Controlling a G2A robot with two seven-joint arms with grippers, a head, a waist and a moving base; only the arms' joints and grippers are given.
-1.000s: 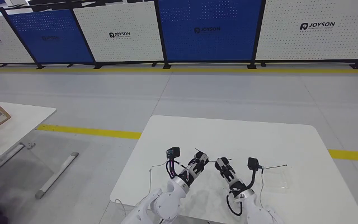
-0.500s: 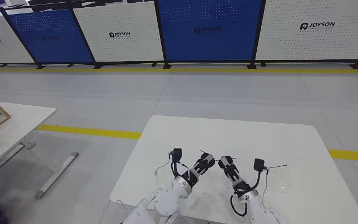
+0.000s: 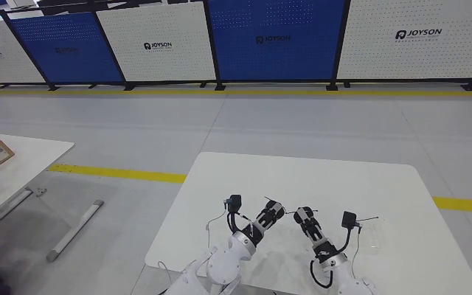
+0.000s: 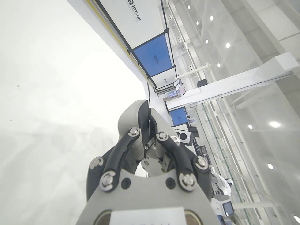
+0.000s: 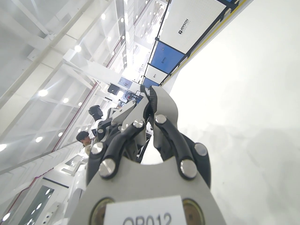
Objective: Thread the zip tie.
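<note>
The black zip tie stands pinched between the left gripper's pressed-together fingers, its thin strap poking past the tips. Just beside it, the right gripper clamps a black zip tie end, both above the white table.

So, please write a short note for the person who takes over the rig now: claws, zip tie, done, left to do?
Left claw: shut on the zip tie, thin end sticking out past its tips.
Right claw: shut on a black end too, apparently the same tie.
Both are above the table, tips close but apart.
Done: both ends gripped.
To do: thread the tail through the head.
</note>
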